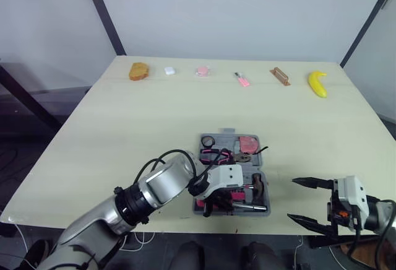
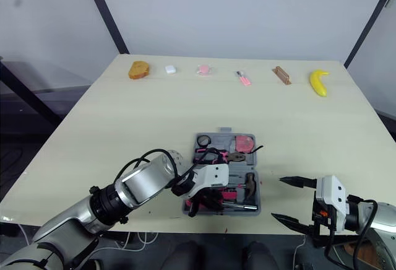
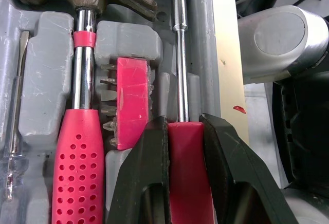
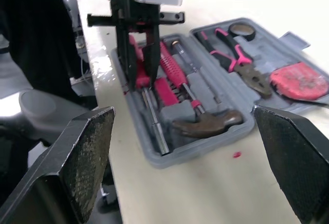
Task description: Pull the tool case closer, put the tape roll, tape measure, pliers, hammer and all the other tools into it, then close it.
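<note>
The left gripper point(image 3: 182, 125) pinches the red driver point(image 3: 187, 152) lying in the open case point(image 4: 169, 161), probably to press it into its slot, while the right gripper point(image 1: 292, 199) hangs wide open beside the case, ready to help.

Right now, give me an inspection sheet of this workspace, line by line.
Surface: pale wooden table; small red speck beside the case.
Job's things: grey tool case open at the near edge; hammer, pliers, tape roll, tape measure and bit holder lie inside.
Clutter: along the far edge, orange lump, white block, pink round piece, pink slim piece, wooden block, banana.
Grippers: left gripper shut on the red-handled driver, which lies in the case; right gripper open, holding nothing, right of the case.
Cables: black cable loops over the left arm.
Surroundings: white wall, dark slanted strut.
</note>
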Robot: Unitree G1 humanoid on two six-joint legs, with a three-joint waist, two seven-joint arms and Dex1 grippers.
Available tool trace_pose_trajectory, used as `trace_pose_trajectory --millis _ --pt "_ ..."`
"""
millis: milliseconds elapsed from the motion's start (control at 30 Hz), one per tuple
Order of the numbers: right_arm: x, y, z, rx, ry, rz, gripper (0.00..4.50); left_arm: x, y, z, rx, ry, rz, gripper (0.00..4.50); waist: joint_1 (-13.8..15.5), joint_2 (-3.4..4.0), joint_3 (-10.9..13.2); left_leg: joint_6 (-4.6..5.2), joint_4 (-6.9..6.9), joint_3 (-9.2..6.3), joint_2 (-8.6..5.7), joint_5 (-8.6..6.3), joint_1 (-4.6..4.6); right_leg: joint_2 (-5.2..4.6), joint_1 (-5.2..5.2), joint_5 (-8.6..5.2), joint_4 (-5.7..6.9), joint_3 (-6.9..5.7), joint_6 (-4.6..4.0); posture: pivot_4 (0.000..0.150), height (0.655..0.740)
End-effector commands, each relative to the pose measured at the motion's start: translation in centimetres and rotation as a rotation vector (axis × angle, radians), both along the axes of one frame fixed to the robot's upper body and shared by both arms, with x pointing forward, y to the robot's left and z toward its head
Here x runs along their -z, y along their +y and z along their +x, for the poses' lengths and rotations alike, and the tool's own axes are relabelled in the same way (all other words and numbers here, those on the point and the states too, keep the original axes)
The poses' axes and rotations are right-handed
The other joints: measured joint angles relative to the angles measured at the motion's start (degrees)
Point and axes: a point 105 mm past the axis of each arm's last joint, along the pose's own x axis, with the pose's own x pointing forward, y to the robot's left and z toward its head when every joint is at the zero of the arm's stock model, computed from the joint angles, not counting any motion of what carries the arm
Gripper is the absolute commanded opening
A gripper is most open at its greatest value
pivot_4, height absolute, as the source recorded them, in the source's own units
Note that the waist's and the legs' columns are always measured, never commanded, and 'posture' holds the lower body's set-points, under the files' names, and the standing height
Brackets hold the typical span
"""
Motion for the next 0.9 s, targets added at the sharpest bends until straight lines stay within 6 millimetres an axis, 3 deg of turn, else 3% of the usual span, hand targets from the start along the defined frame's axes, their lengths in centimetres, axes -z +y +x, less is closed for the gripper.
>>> trace_pose_trajectory --millis 33,367,400,433,533,900 --pt "-1.2 -0.1 0.1 -0.002 -0.052 -0.012 4.50 0.0 -0.6 -0.3 0.018 0.002 -0.008 0.54 0.1 0.01 0.0 0.00 0.00 0.00 0.00 0.00 0.00 0.00 0.00 0.00 0.00 0.01 0.00 0.150 0.7400" --pt "-1.5 0.4 0.2 -0.008 -0.054 -0.007 4.50 -0.1 -0.7 -0.7 0.010 0.052 -0.027 0.54 0.8 0.02 0.0 0.00 0.02 0.01 0.00 0.00 0.00 0.00 0.01 0.00 0.00 0.00 0.00 0.150 0.7400" --pt "-1.5 0.4 0.3 -0.007 -0.055 -0.007 4.50 -0.2 -0.7 -0.7 0.008 0.049 -0.028 1.50 0.7 0.02 0.0 0.00 0.02 0.01 0.00 0.00 0.00 0.00 0.00 0.00 0.00 0.00 0.00 0.150 0.7400" --pt "-1.5 0.4 0.3 -0.006 -0.056 -0.009 4.50 -0.2 -0.7 -0.7 0.007 0.046 -0.028 1.75 0.8 0.02 0.0 0.00 0.02 0.01 0.00 0.00 0.00 0.00 0.00 0.00 0.00 0.00 0.00 0.150 0.7400" --pt "-1.6 0.1 0.4 -0.004 -0.058 -0.014 4.50 -0.3 -0.8 -0.5 -0.008 0.031 -0.030 3.26 0.8 0.02 0.0 0.00 0.04 0.00 0.00 0.00 0.00 0.00 0.01 0.00 0.01 -0.01 0.00 0.150 0.7400" --pt "-1.4 0.1 0.6 -0.006 -0.059 -0.012 4.50 -1.9 0.0 0.0 -0.014 0.049 -0.080 3.26 0.7 0.03 0.0 0.00 0.05 -0.03 0.01 0.00 0.01 0.03 0.01 0.00 0.03 -0.01 -0.01 0.150 0.7400"
